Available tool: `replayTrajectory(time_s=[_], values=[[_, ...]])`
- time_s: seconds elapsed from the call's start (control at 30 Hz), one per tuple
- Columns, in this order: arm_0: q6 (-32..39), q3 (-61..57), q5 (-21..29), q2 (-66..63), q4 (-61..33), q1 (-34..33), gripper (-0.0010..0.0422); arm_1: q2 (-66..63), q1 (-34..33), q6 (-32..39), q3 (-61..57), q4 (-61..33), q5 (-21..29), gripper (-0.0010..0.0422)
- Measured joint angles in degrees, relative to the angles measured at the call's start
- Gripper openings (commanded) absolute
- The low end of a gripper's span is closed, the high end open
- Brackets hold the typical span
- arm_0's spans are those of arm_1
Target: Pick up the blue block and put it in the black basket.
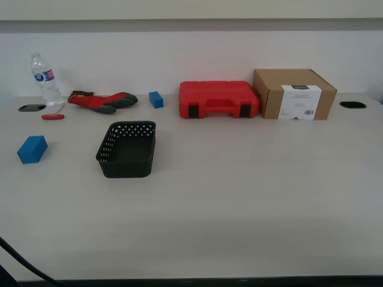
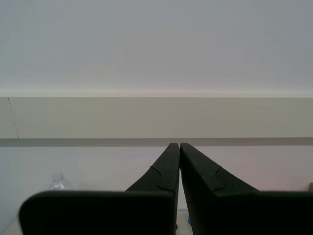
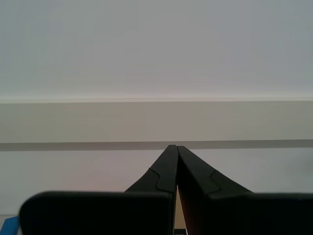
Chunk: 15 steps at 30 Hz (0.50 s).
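The blue block (image 1: 32,149) lies on the table near the exterior view's left edge. The black basket (image 1: 126,149), with hole-dotted sides, stands empty to its right, a short gap away. My first gripper (image 2: 179,145) is shut and empty, raised and facing the wall. My second gripper (image 3: 173,147) is also shut and empty, facing the wall. Neither gripper shows in the exterior view, and neither wrist view shows the basket.
A smaller blue cube (image 1: 156,99), red and grey gloves (image 1: 103,101), a water bottle (image 1: 45,79) and a small red-handled tool (image 1: 52,116) lie at the back left. A red plastic case (image 1: 218,99) and a cardboard box (image 1: 293,94) stand at the back.
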Motion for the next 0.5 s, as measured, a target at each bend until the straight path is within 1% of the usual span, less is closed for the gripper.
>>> replayTrajectory(time_s=[0.2, 0.27, 0.33, 0.43, 0.5], values=[[0.0, 0.0, 0.0, 0.0, 0.0, 0.1, 0.0000, 0.0, 0.0, 0.4, 0.0, 0.0, 0.0, 0.0000], [0.0, 0.0, 0.0, 0.0, 0.0, 0.0, 0.0000, 0.1, 0.0, 1.9, 0.0, -0.1, -1.8, 0.0000], [0.0, 0.0, 0.0, 0.0, 0.0, 0.0, 0.0000, 0.7, 0.0, 4.7, 0.0, -0.4, -6.6, 0.0000], [0.0, 0.0, 0.0, 0.0, 0.0, 0.0, 0.0000, 2.8, 0.1, 11.4, 0.0, -2.8, -17.9, 0.0000], [0.0, 0.0, 0.0, 0.0, 0.0, 0.0, 0.0000, 5.4, 0.5, 14.6, -0.1, -5.1, -23.5, 0.0000]])
